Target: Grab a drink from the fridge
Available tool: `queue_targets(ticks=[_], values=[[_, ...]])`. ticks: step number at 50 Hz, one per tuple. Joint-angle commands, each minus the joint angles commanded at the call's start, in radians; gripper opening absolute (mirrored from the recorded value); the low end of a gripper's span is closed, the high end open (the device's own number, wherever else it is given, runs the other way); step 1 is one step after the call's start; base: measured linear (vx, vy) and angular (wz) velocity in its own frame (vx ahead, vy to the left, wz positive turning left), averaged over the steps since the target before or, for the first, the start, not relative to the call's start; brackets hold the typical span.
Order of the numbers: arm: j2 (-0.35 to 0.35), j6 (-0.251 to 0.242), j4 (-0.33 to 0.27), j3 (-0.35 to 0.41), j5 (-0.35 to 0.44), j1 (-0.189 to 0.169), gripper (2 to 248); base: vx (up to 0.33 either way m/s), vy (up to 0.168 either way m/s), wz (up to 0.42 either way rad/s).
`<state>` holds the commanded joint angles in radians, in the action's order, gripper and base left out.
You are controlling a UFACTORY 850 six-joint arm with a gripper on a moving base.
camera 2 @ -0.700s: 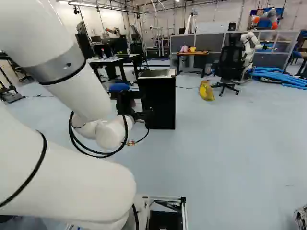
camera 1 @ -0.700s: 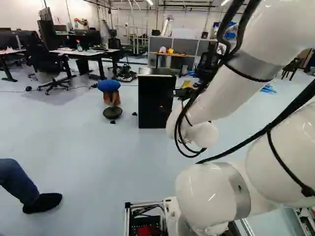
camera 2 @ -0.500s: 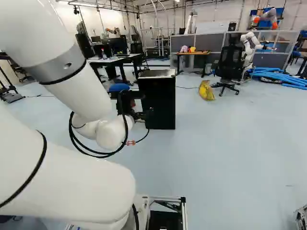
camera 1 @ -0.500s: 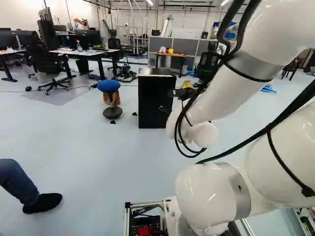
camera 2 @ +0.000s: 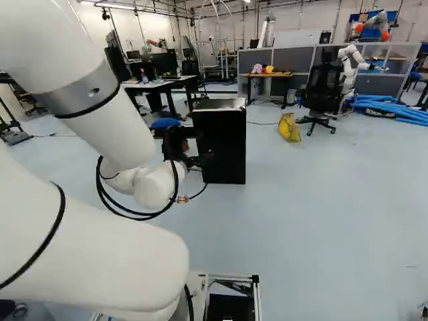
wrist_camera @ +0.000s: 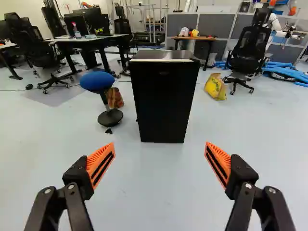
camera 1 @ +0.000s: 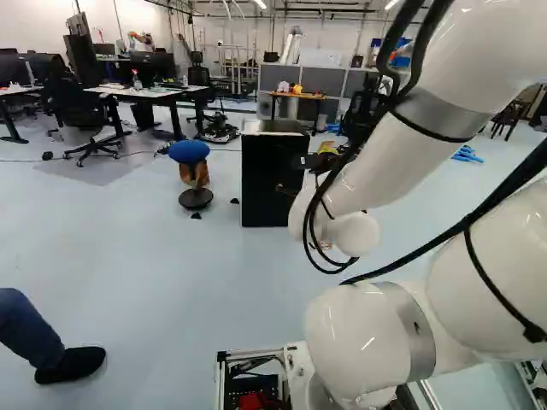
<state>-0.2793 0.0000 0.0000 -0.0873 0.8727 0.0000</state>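
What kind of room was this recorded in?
Probably a robotics lab or workshop: desks with monitors, another white robot arm beside an office chair, and grey partitions behind.

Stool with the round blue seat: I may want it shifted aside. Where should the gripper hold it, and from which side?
Probably by its slim dark stem, with the open gripper coming in level from the arm's side. The stem is narrow; the blue seat and round black base are broad. The orange-brown bag close by may crowd one finger.
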Motion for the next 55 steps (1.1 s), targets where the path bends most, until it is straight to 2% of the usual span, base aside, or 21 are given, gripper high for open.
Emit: queue_targets(ticks=[55], values=[[0.0, 0.0, 0.0, 0.0, 0.0, 0.0, 247, 0.118, 0.007, -0.007]])
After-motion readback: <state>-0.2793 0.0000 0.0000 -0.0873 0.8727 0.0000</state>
